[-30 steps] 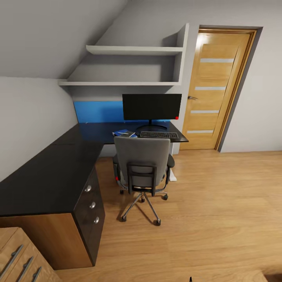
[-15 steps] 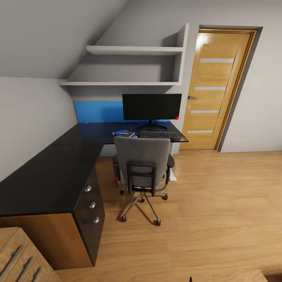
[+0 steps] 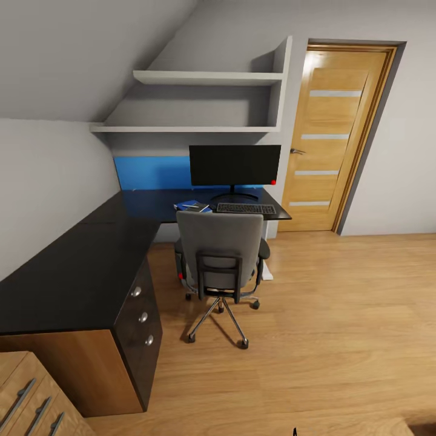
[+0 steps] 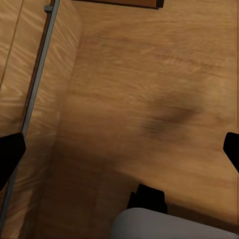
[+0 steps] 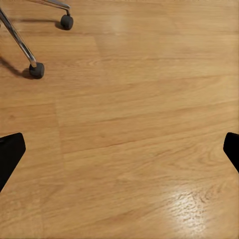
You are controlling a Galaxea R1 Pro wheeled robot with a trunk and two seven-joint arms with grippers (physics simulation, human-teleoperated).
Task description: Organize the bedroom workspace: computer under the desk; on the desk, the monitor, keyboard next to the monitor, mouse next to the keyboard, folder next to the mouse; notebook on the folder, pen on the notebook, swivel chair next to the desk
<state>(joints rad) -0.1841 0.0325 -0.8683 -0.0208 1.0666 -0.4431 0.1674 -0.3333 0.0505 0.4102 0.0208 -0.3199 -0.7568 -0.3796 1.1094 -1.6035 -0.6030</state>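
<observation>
Head view: L-shaped black-topped desk [image 3: 91, 260] runs along the left wall and turns along the back wall under two white shelves [image 3: 206, 77]. Monitor [image 3: 235, 165] stands upright at the desk's far right end, near the back edge. Keyboard [image 3: 246, 208] lies in front of the monitor's round base, along the front edge. A blue flat item [image 3: 192, 206] lies near the front edge just left of the keyboard, with the thin pen [image 3: 189, 206] on top; what the blue item is can't be told. Mouse can't be made out. Swivel chair [image 3: 221, 257] is pushed up to that end of the desk, its back toward the camera, hiding part of the front edge. Three-drawer unit with silver knobs [image 3: 143, 317] sits under the desk's near end; a light-wood chest with bar handles [image 3: 33, 399] is beside it. Wooden door [image 3: 330, 136] is right of the desk. Floor [image 3: 339, 339] is wood planks.

Left gripper [image 4: 119, 149]: fingers wide apart, holding nothing, over floor beside the chest. Right gripper [image 5: 119, 149]: fingers wide apart, empty, over floor, chair casters [image 5: 37, 70] nearby.
</observation>
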